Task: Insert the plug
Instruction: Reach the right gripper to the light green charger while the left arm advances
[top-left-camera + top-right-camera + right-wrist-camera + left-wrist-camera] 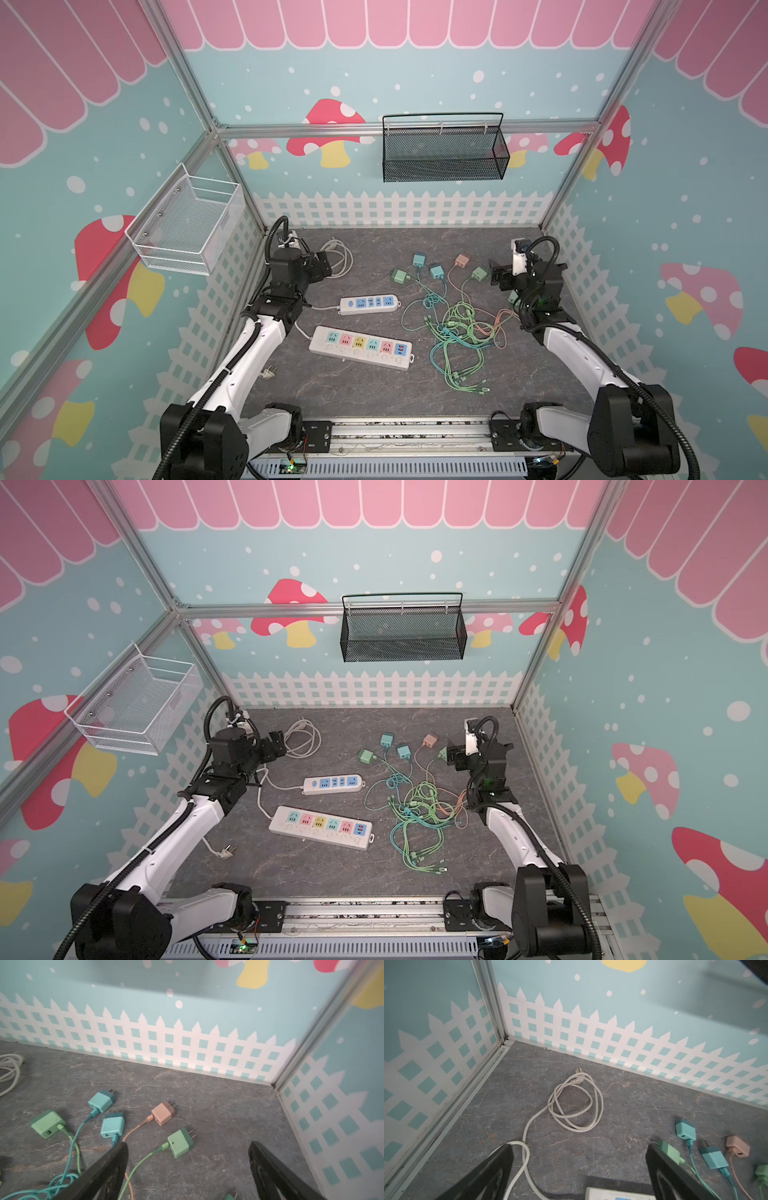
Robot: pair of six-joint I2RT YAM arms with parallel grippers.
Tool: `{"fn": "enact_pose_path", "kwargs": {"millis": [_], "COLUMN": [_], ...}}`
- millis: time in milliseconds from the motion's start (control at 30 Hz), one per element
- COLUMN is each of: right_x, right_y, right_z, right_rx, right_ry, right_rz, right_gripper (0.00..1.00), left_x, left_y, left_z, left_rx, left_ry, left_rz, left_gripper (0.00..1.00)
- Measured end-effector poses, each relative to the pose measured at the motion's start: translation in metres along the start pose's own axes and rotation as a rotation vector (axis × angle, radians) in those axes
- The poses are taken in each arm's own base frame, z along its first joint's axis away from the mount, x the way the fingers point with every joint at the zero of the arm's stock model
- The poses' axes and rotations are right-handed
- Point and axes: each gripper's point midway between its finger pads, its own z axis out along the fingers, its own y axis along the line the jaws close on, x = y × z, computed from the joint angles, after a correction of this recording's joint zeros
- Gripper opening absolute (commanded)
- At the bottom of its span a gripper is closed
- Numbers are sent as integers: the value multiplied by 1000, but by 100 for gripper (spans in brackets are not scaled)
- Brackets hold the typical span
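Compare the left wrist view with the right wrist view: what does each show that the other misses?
Only the left wrist view: the white plug on the coiled cord, and one end of the small power strip.
Only the right wrist view: the tangled cables and a dark green plug cut off by the picture's edge.
Both: the pink adapter, two teal adapters, two light green adapters, and part of the white cord.
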Motion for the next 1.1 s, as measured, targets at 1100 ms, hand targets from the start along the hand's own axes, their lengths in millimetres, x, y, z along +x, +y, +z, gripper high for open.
{"fn": "enact_pose_path", "kwargs": {"millis": [1100], "right_x": [60], "right_y": [250], "right_z": [150], "right_rx": [-783], "right_ry": [401], "right_rz": [-353], "right_gripper": [82], "left_x": [57], "left_y": [-35], "left_z": [-91], "left_rx": [305], "left_ry": [277], "left_rz": [-67], "left_gripper": [99]}}
